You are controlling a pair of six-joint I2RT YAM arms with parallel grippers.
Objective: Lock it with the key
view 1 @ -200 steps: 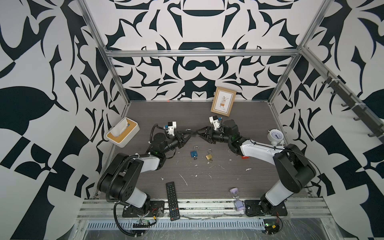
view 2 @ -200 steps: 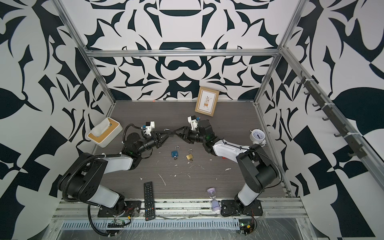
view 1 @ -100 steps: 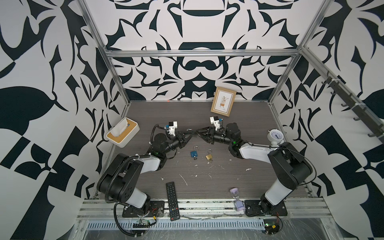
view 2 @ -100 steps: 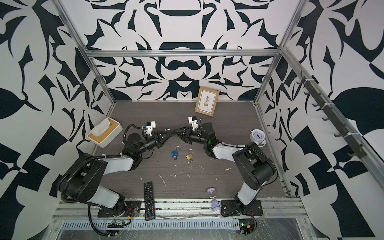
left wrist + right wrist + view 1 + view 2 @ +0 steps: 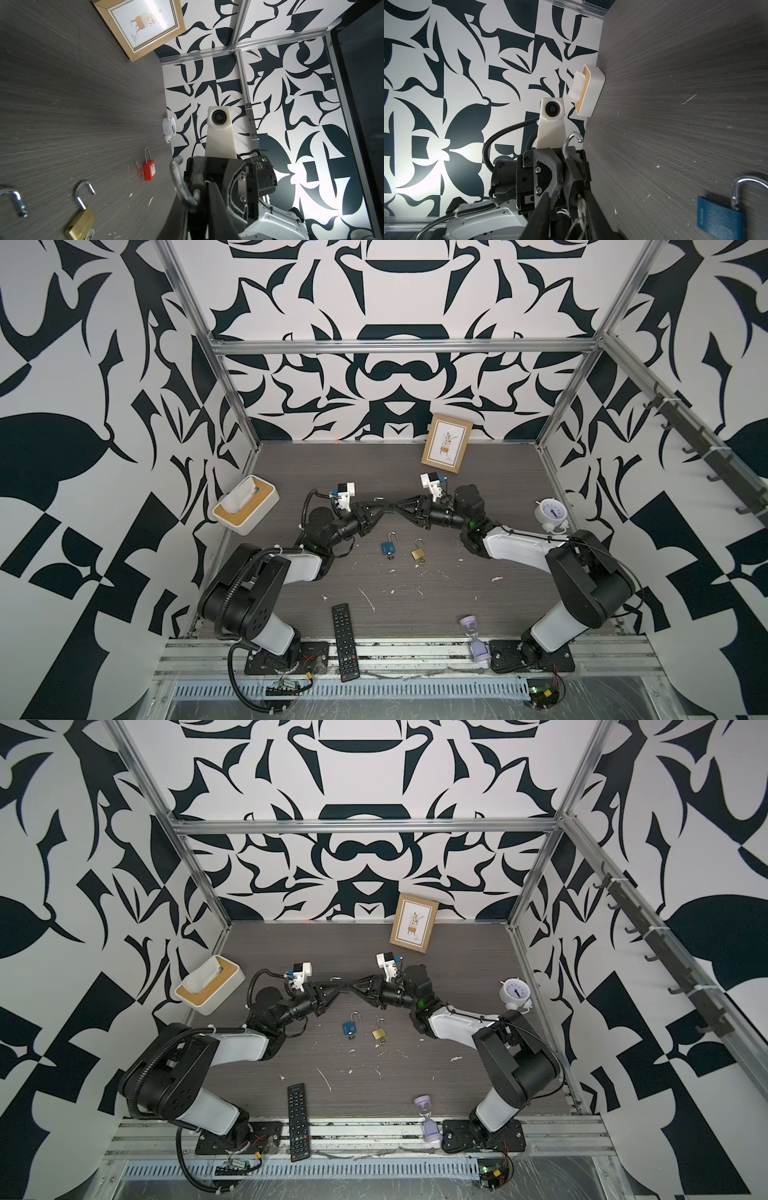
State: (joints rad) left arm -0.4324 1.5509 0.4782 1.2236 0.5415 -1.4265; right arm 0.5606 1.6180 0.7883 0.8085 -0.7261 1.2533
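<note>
We see the padlock (image 5: 177, 182), shackle open, held above the desk (image 5: 374, 464) in the left pincer (image 5: 381, 511). The right pincer (image 5: 400, 507) meets it tip to tip, narrow about the key ring (image 5: 580, 207). We cannot tell whether it grips.

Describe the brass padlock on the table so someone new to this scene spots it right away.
On the dark wood-grain table, look at the middle of the surface. Two small padlocks lie there side by side with their shackles open. The brass padlock is the one on the right in both top views, and its body is gold, unlike the blue padlock beside it.
</note>
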